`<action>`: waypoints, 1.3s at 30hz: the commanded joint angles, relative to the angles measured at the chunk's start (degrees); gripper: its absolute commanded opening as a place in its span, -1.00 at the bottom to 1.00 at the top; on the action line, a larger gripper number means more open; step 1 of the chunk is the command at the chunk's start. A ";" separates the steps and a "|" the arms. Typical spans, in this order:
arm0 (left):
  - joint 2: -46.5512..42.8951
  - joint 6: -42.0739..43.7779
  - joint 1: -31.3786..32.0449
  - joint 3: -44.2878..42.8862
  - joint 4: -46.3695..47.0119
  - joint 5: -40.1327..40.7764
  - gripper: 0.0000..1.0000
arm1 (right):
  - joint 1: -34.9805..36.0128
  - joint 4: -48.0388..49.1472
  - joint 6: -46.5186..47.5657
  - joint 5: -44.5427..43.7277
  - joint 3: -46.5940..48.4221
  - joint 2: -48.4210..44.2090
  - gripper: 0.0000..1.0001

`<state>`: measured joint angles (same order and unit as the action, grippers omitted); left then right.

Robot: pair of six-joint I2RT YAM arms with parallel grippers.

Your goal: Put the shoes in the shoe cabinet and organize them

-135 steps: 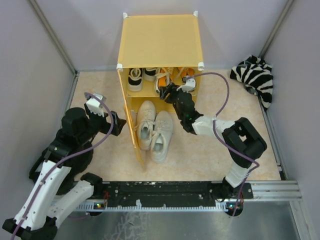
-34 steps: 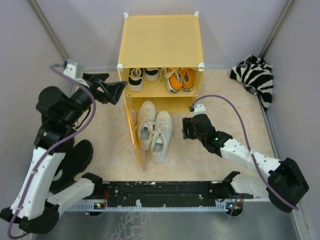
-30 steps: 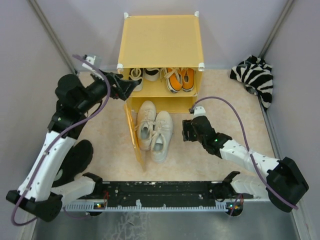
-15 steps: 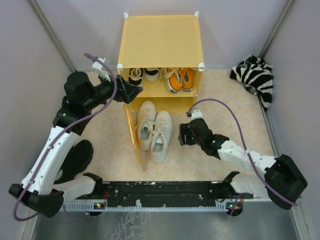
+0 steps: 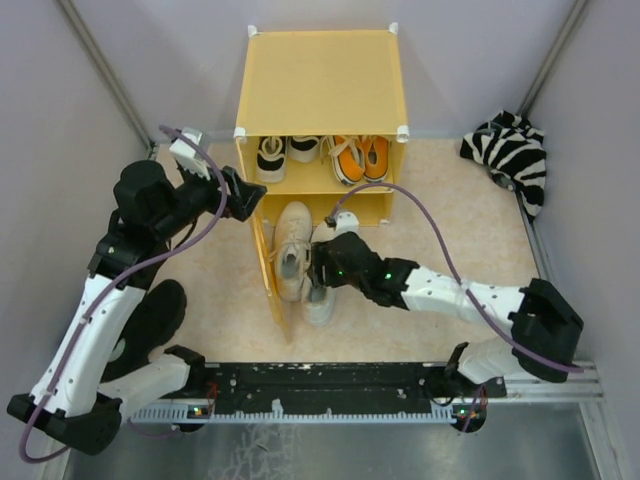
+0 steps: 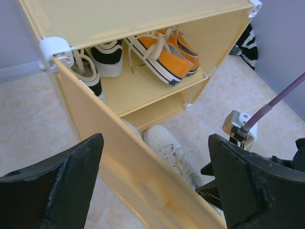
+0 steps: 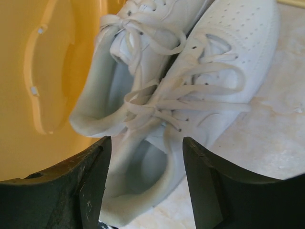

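While the right hand (image 7: pixel 145 145) hovers partly open and empty over the heel of one off-white sneaker (image 7: pixel 200 81), the pair lies on the tabletop (image 5: pixel 450 220), toes at the lower bay of the shoe cabinet (image 5: pixel 320 80). Looks light and soft-collared, so I'd pinch the firmer heel rim. Meanwhile the left hand (image 6: pixel 156 143) is spread open, holding nothing; no brand or writing readable.

**What the views keep out of sight**

From above, the cabinet (image 5: pixel 320 80) roof covers the toes of the black sneakers (image 5: pixel 270 158) and orange sneakers (image 5: pixel 360 158). The right gripper (image 5: pixel 316 264) masks much of one of the off-white sneakers (image 5: pixel 290 235). In the left wrist view, the door (image 6: pixel 138 167) hides their heels.
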<state>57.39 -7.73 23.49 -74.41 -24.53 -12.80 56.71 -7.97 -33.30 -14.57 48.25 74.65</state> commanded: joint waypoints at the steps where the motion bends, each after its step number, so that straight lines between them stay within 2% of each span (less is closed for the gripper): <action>1: -2.79 3.34 0.38 1.29 -2.50 5.81 0.94 | 5.01 -2.11 -6.26 -5.83 7.72 6.03 0.22; 9: -7.90 3.99 0.39 3.91 -3.28 8.57 0.94 | 7.10 -7.43 -13.45 -10.74 11.49 10.58 0.22; 15: -9.74 4.30 0.44 5.75 -3.28 9.61 0.95 | 9.90 -11.50 -12.60 -16.15 15.39 9.47 0.17; 26: -10.84 3.43 0.60 7.28 -3.36 9.09 0.95 | 11.37 -12.21 -19.27 -14.85 12.09 10.51 0.17; 39: -11.95 4.28 0.60 7.43 -3.20 9.38 0.95 | 8.18 -1.58 -21.03 -25.18 13.92 17.82 0.23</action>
<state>46.37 -4.21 23.77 -67.35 -27.53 -3.90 66.83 -16.45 -52.36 -30.74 60.55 90.19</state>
